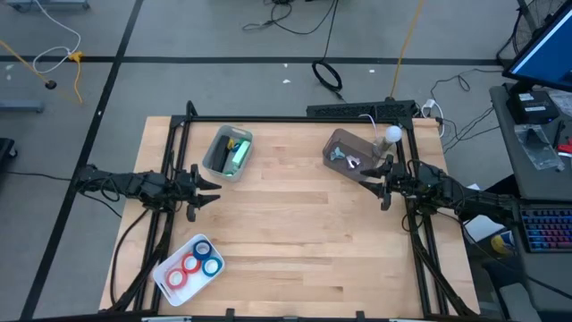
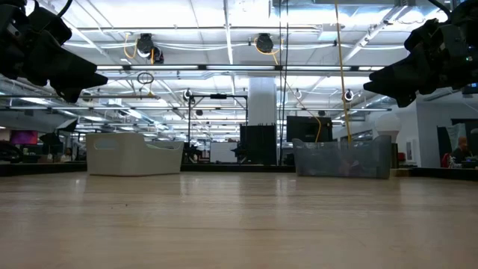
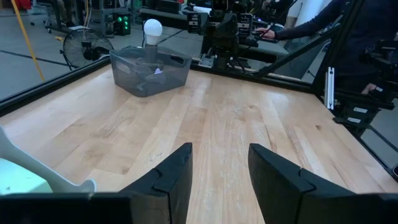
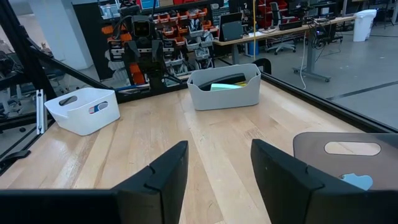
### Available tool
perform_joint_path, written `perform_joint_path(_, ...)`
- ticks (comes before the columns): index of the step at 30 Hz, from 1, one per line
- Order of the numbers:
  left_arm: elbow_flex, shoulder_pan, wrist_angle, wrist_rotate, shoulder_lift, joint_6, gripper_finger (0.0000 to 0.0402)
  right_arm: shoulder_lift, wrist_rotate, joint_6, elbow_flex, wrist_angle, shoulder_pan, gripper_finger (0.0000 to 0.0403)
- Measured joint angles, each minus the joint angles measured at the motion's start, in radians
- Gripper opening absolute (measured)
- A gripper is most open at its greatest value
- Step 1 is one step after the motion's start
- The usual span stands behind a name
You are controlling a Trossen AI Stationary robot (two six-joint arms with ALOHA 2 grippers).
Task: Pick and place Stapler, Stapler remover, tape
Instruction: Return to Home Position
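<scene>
The desk (image 1: 295, 215) was smooth, pale wood. The white bin (image 4: 81, 123) looked matt plastic, the smoky bin (image 3: 152, 79) translucent plastic. The left claw (image 3: 221, 152) was matt black.

L arm (image 1: 134, 185) & R arm (image 1: 456, 194) black, jointed, thin black cables alongside, fingers (image 3: 176, 176) matte dark (angular, wedge-shaped)

No readable text, only small white labels on the black arm parts, no brands, no numbers on anything shown

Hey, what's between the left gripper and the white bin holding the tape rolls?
Nothing: in the high view only bare table separates the left gripper from the white bin of tape.
</scene>
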Motion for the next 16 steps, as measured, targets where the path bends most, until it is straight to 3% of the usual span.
perform_joint_path(16,0.000,0.000,0.000,0.000,0.000,0.000,0.0154,0.000,0.000,0.000,0.000,0.000,0.000,0.0171)
